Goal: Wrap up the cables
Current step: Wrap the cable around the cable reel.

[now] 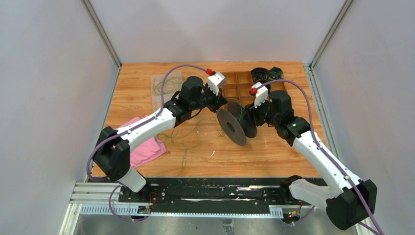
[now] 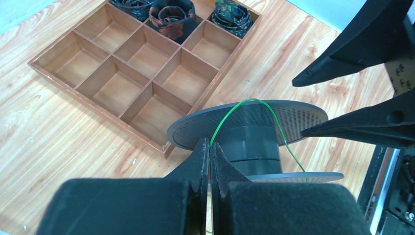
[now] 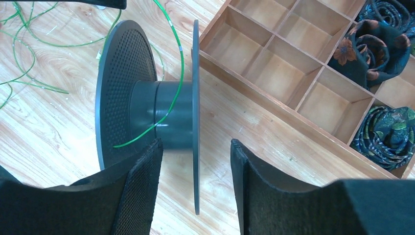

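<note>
A black spool (image 1: 235,125) stands on edge in the middle of the table. A thin green cable (image 2: 252,100) arcs over its flange and runs round the hub (image 3: 138,137). More of the cable lies in loose loops (image 1: 186,142) on the wood left of the spool. My left gripper (image 2: 210,144) is shut on the cable by the rim of the spool's left flange; it also shows from above (image 1: 219,104). My right gripper (image 3: 195,142) is open, one finger on each side of the spool's thin right flange (image 3: 195,98), without touching it.
A wooden compartment tray (image 2: 98,105) lies behind the spool, with rolled dark patterned fabric (image 3: 372,44) in its far cells. A pink cloth (image 1: 144,147) lies at the left front. A clear bag of green wire (image 1: 166,83) lies at the back left.
</note>
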### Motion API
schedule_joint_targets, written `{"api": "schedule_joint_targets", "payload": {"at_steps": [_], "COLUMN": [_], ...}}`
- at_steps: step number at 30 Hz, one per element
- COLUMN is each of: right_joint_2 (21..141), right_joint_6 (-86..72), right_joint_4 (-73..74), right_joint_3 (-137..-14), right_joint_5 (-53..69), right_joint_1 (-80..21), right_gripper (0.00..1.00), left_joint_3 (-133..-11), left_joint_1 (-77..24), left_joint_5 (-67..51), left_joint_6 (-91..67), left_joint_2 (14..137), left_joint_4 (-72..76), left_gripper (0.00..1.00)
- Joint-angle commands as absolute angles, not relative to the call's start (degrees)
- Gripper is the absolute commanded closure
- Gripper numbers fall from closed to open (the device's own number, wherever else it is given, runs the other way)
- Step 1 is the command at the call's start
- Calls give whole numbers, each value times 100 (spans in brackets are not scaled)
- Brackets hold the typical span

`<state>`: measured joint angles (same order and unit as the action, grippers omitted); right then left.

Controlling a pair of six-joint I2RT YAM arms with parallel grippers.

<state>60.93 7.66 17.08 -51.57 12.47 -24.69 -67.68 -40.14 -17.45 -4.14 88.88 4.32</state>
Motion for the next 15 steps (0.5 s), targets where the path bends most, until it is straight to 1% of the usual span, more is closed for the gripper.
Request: {"api": "schedule_joint_targets", "payload": {"at_steps": [1, 7, 12, 15], "right_joint_2": [6010, 6306, 6594, 6623], "right_joint_6": [799, 307, -29, -163], "right_joint_4": [1816, 1399, 1244, 1114], "right_joint_3": [-5307, -5311, -5431, -5439], "right_joint_5": [1495, 1800, 1536, 1577], "right_joint_1": [-2392, -2393, -2399, -2398], "right_gripper": [47, 46, 44, 42], "left_joint_3": [-6704, -6702, -6705, -6728], "left_joint_1": [-4008, -4017, -4017, -4017], "left_joint_5": [-1652, -1652, -1678, -1708], "left_joint_6": [-207, -158, -150, -149], "left_joint_2": [8907, 8953, 8967, 8990], "left_joint_4": [654, 686, 695, 697], "left_gripper": [100, 100, 100, 100]}}
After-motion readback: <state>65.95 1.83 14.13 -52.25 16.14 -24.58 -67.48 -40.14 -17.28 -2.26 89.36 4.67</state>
